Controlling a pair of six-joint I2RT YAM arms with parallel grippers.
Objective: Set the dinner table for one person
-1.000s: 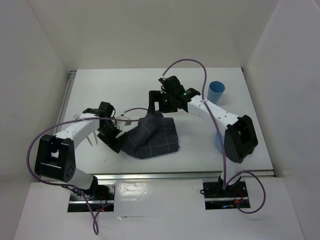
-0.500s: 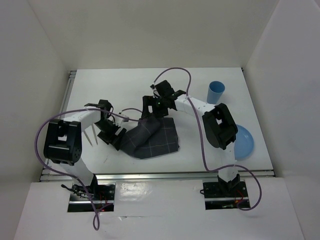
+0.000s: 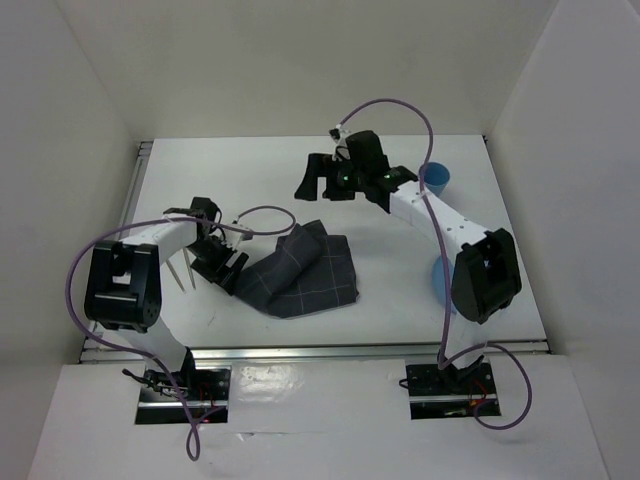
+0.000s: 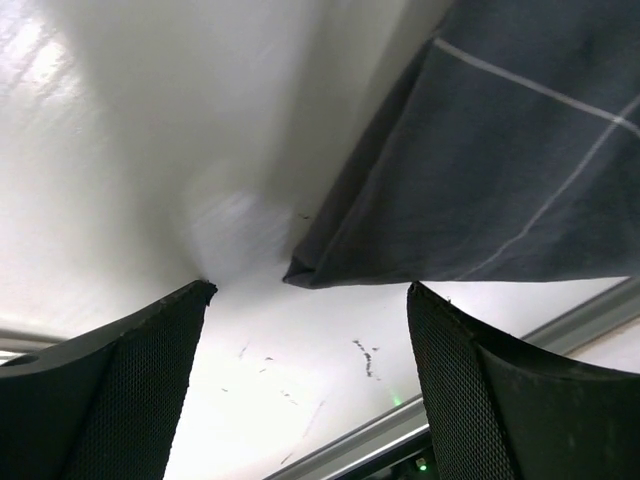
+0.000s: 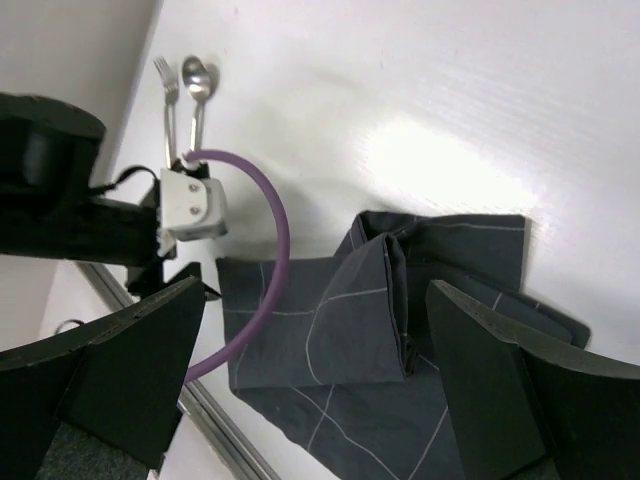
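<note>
A dark grey checked cloth (image 3: 305, 270) lies crumpled and partly folded on the white dinner table (image 3: 230, 170). My left gripper (image 3: 228, 270) is open at the cloth's left edge. In the left wrist view a cloth corner (image 4: 330, 262) lies just ahead of the open left gripper (image 4: 310, 300), untouched. My right gripper (image 3: 315, 185) is open and empty, raised behind the cloth. In the right wrist view the cloth (image 5: 400, 330) lies below the open right gripper (image 5: 315, 290). A fork (image 5: 165, 100) and spoon (image 5: 200, 90) lie side by side left of the cloth.
A blue cup (image 3: 435, 182) stands at the back right. A blue plate (image 3: 438, 278) lies at the right, mostly hidden by the right arm. The fork and spoon (image 3: 181, 272) lie near the left rail. White walls enclose the table.
My right gripper has risen and drawn back from the cloth's far edge. The raised fold of cloth has barely changed. My left gripper stays at the cloth's left edge.
</note>
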